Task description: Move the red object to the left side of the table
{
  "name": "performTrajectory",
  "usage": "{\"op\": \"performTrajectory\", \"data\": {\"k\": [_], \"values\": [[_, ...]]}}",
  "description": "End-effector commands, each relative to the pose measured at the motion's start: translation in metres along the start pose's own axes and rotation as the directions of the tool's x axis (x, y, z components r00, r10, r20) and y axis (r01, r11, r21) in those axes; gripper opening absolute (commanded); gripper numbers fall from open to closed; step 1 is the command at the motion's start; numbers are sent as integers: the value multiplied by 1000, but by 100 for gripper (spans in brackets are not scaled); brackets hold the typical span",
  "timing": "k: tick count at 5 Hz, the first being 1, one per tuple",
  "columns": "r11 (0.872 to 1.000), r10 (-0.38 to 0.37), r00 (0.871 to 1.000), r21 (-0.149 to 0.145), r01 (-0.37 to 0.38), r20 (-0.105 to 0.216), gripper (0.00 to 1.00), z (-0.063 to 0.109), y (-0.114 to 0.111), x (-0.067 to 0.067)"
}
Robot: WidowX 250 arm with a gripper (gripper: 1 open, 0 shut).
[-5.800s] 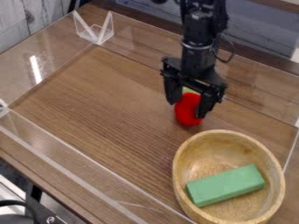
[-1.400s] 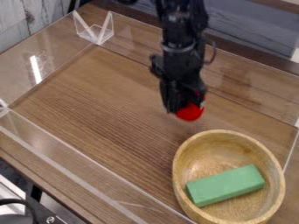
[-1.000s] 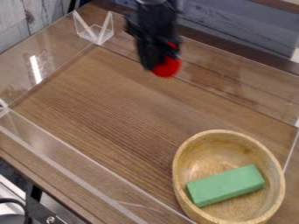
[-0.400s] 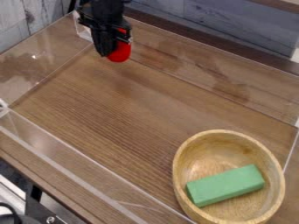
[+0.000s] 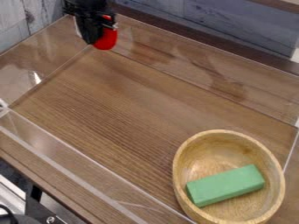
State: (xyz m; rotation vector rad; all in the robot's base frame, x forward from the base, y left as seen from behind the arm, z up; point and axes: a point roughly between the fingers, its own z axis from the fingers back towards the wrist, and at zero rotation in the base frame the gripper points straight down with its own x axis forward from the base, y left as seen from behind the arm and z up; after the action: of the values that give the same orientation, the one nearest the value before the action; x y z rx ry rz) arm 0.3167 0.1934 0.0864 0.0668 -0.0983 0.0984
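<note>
The red object (image 5: 107, 38), a small glossy rounded toy, hangs in my gripper (image 5: 98, 37) at the far left of the table (image 5: 128, 114), close to the back acrylic wall. The black fingers are shut on it and cover its upper part, so only its red lower half shows. It sits just above the wood surface; whether it touches the wood I cannot tell.
A round light wooden bowl (image 5: 198, 162) stands at the front right with a green rectangular block (image 5: 225, 185) lying in it. Clear acrylic walls (image 5: 59, 166) edge the tabletop, and the back wall runs close behind the gripper.
The gripper has carried the red object from the middle of the table up and leftward to the far left corner, still shut on it. Bowl and green block have not moved.
</note>
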Motion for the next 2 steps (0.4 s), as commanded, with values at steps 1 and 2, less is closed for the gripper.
{"op": "performTrajectory", "data": {"k": [1,2], "values": [[1000,5,998,28,-7,57,0,19,22,6],[998,47,998,34,-49,47,0,18,25,-9]]}}
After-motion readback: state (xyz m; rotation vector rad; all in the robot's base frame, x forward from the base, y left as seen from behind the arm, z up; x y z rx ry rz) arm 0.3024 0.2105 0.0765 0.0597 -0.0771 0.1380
